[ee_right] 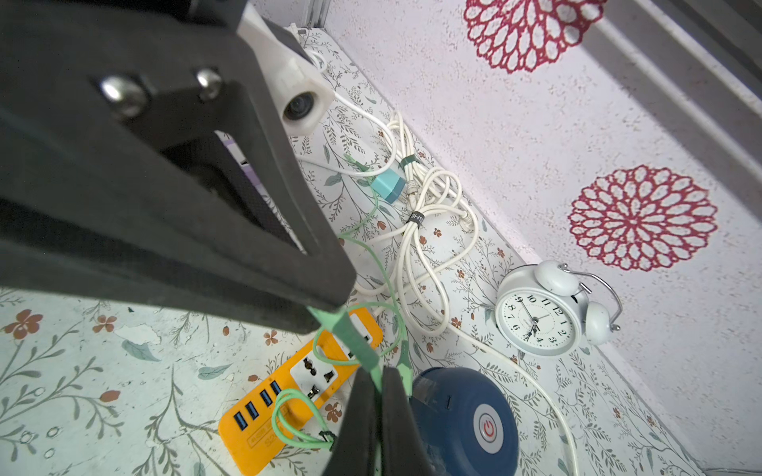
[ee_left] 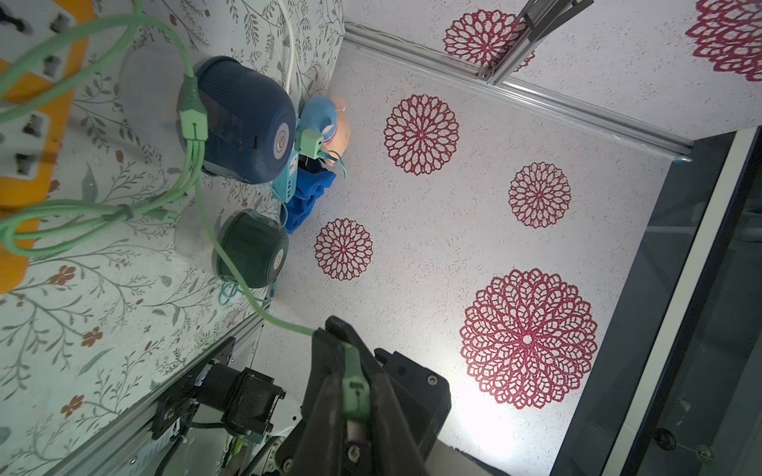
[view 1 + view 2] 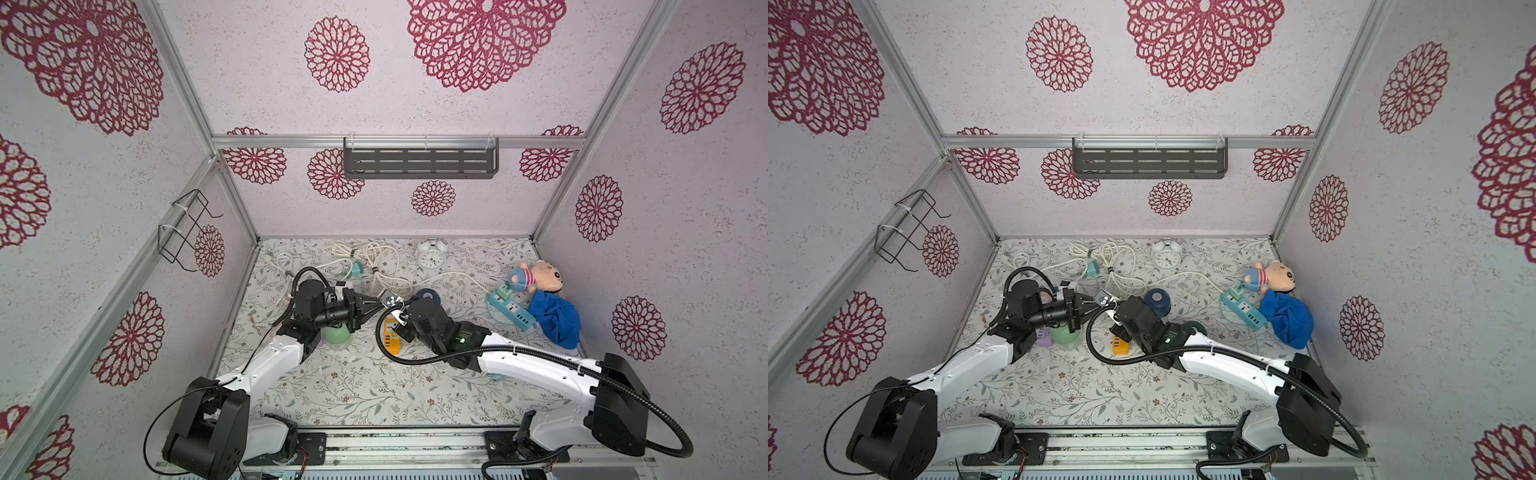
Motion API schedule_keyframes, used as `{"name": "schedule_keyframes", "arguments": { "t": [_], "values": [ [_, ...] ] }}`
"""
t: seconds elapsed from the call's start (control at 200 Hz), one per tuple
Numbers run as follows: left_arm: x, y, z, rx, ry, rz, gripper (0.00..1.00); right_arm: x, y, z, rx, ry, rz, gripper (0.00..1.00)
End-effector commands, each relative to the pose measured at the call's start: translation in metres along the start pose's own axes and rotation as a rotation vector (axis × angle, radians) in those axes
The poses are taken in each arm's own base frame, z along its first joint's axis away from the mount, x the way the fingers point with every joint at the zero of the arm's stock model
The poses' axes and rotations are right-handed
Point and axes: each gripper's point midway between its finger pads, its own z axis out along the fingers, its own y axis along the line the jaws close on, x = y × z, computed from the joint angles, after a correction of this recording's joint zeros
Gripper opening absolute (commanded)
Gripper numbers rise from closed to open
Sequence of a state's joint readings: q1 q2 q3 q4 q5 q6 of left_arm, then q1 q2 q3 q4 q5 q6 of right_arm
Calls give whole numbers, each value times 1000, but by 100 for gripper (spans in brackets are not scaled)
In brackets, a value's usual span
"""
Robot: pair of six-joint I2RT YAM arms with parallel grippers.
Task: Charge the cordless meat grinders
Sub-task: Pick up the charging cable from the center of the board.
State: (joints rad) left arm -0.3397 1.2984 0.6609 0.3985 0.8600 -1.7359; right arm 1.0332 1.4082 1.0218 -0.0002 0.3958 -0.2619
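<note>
**HIDDEN / UNCLEAR**
- Mint grinder (image 3: 337, 337): on mat under left forearm. Wrist covers part of the dome, but much of it still shows in both top views.
- Navy grinder (image 3: 1157, 301): mid-mat, just behind right wrist. Part-blocked in a top view (image 3: 428, 296); seen whole in left wrist view (image 2: 243, 119).
- Dk-green grinder (image 2: 251, 247): stands on its clear cup near navy one, nearer robot's base. In a top view only a sliver (image 3: 1197, 326) shows past right arm.
- Purple strip (image 3: 1044, 338): one end only, just beside mint grinder.
- Orange strip (image 1: 297, 387): part-covered by right wrist in top views.
- Green cable (image 2: 191, 123): loops lie over orange strip. Can't tell whether its splitter touches navy grinder.

**GRIPPERS**
- Left gripper (image 2: 336, 329): fingers closed tight on the plug (image 2: 355, 387) of green cable, held above mat.
- Right gripper (image 1: 377, 377): pinched fully together on green cable right beside that plug. Tips of the two grippers nearly meet above orange strip, close to navy grinder.
</note>
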Motion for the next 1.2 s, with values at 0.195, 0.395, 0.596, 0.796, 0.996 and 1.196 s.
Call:
{"name": "schedule_keyframes", "arguments": {
  "t": [0.195, 0.395, 0.596, 0.796, 0.996, 1.196],
  "values": [
    [11, -1, 1, 5, 52, 49, 6, -7, 6, -9, -56, 16, -8, 33],
    [15, 14, 2, -73, 93, 132, 4, 0, 9, -31, -135, 6, -3, 64],
    [19, 42, -2, -217, 155, 296, 3, -4, -1, -63, -330, -1, 132, 79],
    [29, 46, -3, -210, 232, 389, 2, -10, 2, -65, -579, 10, 289, 76],
    [45, 35, -13, -195, 291, 519, 2, -13, 17, -58, -801, 42, 384, 76],
    [50, 29, -14, -203, 337, 576, 2, -19, 40, -57, -1013, 90, 453, 66]
  ]
}}
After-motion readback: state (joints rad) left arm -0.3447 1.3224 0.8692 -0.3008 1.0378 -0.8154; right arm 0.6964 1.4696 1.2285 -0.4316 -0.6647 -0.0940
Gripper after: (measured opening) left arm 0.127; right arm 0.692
